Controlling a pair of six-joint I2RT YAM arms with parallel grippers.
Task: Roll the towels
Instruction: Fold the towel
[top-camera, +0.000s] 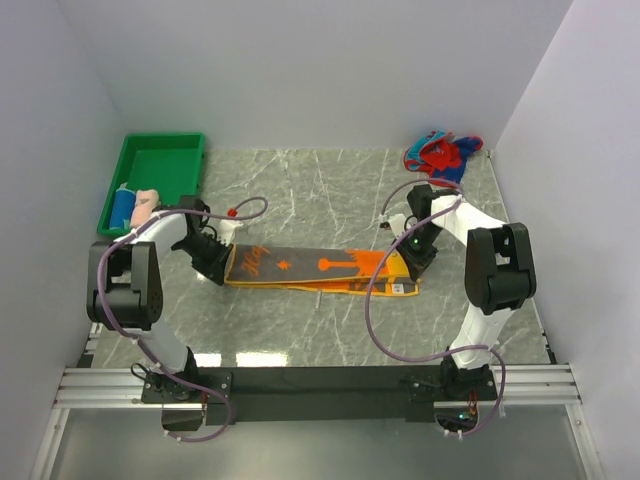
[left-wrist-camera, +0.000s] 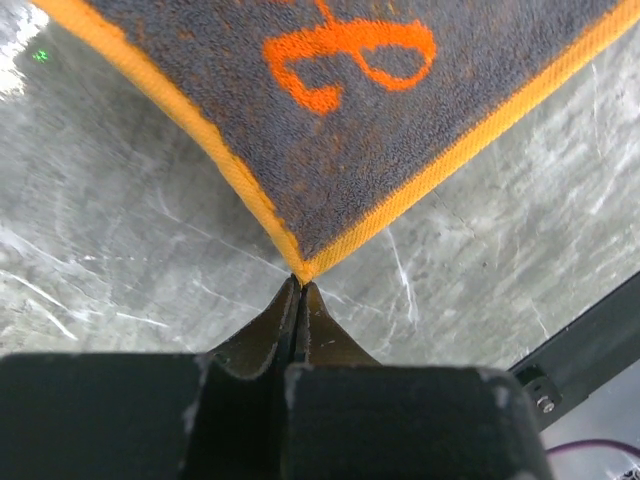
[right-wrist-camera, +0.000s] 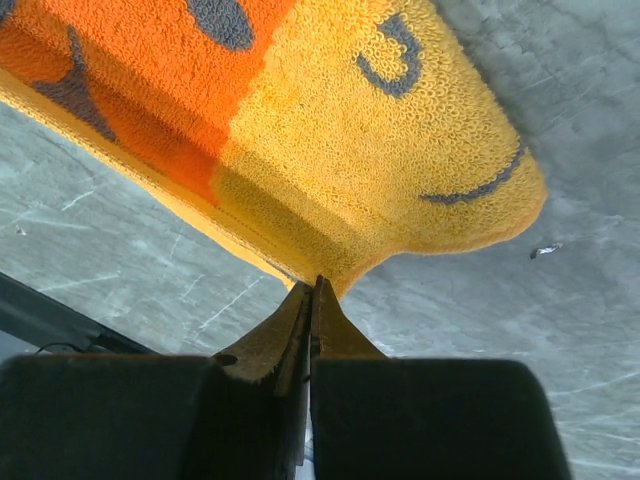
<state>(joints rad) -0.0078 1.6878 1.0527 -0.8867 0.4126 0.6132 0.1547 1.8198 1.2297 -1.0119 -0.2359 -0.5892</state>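
The orange towel (top-camera: 310, 268) lies stretched out long and flat in the middle of the desk (top-camera: 320, 190), its length running from left to right. It shows a grey face with orange markings and an orange border. The left gripper (left-wrist-camera: 300, 290) is closed tight on a corner at the towel's left end, its fingers pressed together with the border's tip between them. The right gripper (right-wrist-camera: 315, 290) is likewise pinched shut on the edge of the towel's right end, where the cloth is yellow-orange and folds over.

The red-and-blue towel (top-camera: 440, 152) sits crumpled in the far right corner. A green tray (top-camera: 160, 150) stands at the far left corner. In its near end lie the blue towel (top-camera: 122, 207) and the pink towel (top-camera: 146, 206), side by side.
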